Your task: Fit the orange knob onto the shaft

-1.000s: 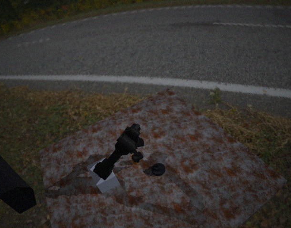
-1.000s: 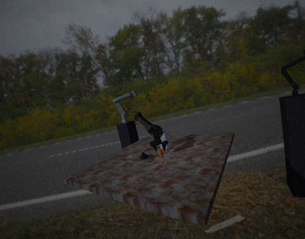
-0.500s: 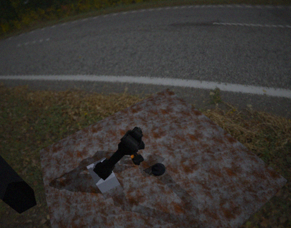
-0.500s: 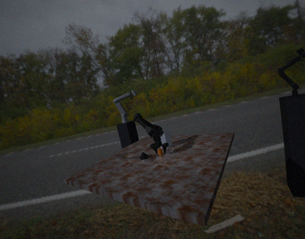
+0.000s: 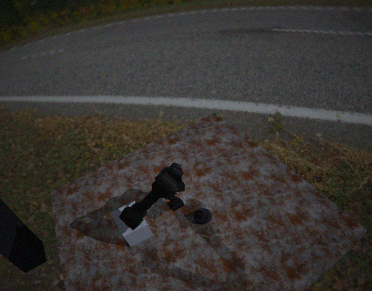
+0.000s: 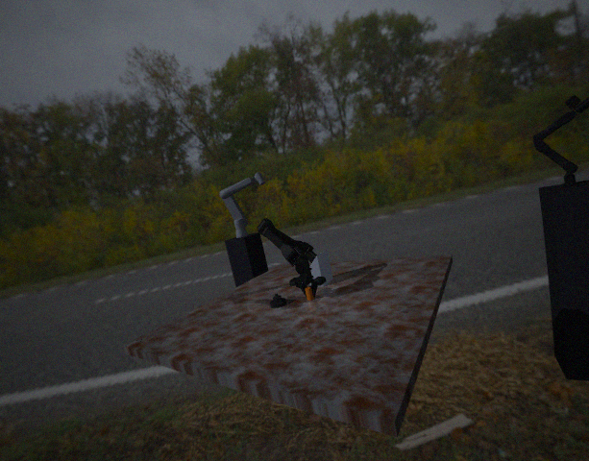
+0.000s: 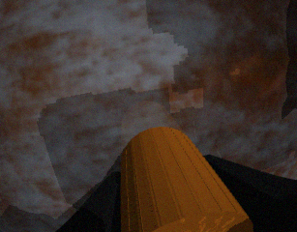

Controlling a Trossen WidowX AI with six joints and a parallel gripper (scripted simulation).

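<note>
The orange knob (image 5: 168, 199) (image 6: 309, 293) (image 7: 169, 184) stands upright on the rusty table (image 5: 242, 188) (image 6: 333, 337). My gripper (image 6: 307, 286) (image 7: 163, 172) points down over it, with one dark finger against each side of the knob; it is shut on the knob. The knob's top hole is out of the wrist view, below its lower edge. The dark round pedestal (image 5: 202, 216) (image 6: 277, 301) stands a short way from the knob, to its right in the top view and to its left in the exterior view. The shaft's flat side cannot be made out.
A white block (image 5: 138, 235) (image 6: 324, 268) lies beside the arm's base on the side away from the pedestal. Shadows of the arm fall across the table. Two other arms on dark stands (image 6: 247, 260) (image 6: 573, 248) show, one beyond the table and one to its right, in the exterior view.
</note>
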